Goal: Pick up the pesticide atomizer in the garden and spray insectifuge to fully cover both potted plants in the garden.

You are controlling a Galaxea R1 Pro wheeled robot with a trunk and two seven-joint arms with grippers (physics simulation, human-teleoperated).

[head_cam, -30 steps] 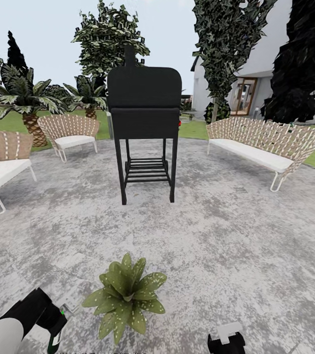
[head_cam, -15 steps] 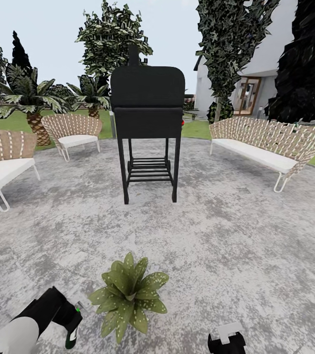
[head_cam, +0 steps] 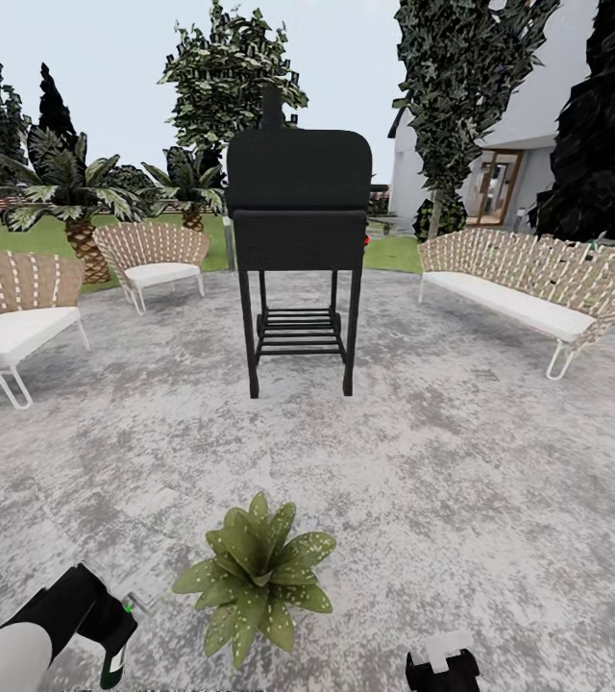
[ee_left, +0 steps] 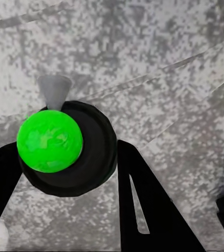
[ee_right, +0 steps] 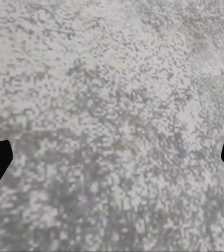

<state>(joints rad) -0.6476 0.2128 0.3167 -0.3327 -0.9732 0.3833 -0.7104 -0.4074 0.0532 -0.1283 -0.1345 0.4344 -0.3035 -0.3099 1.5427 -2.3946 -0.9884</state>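
Pesticide atomizer [ee_left: 64,147] between left end effector [ee_left: 64,173] fingers.

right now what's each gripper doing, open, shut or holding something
Left gripper: shut on the pesticide atomizer.
Right gripper: open, nothing between its fingers, over the paving.

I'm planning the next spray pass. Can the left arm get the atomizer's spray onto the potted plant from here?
Probably yes. The left gripper holds the pesticide atomizer just beside the potted plant, with only bare paving between them and nothing in the way.
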